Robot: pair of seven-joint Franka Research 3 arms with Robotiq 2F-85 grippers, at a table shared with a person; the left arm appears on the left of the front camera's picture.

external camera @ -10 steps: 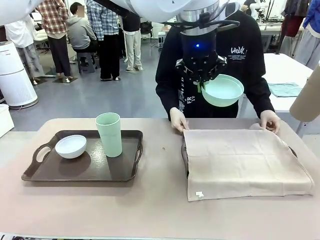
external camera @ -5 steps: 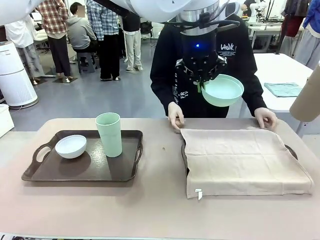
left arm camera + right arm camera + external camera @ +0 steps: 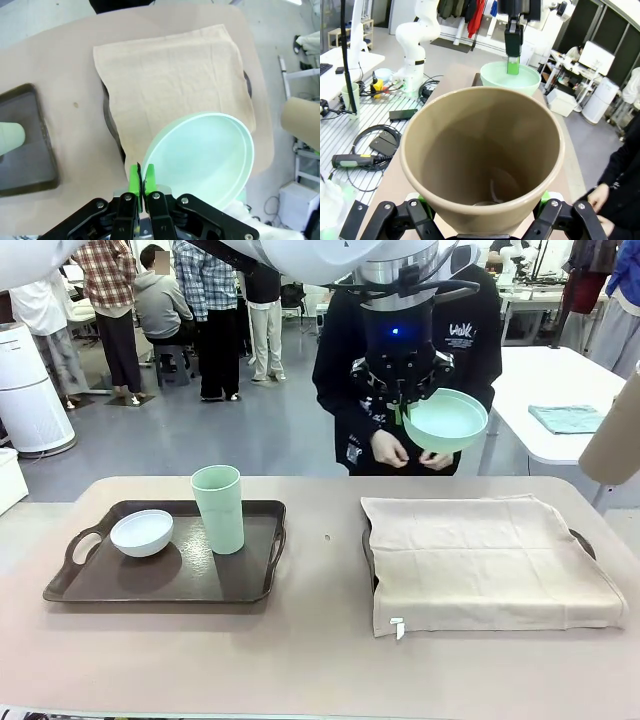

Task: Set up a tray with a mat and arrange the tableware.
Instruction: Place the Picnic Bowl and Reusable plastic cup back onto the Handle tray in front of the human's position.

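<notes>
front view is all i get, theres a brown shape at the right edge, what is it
Observer: That is the taupe cup, gripped around its outside by the right gripper.
Operator: anything inside it
Observer: No, the right wrist view looks straight into it and it is empty.
Operator: and the other arm, over what is it
Observer: Looking down the left gripper, the mint bowl, pinched by its rim, hangs above the mat and overlaps its robot-side edge.
</notes>
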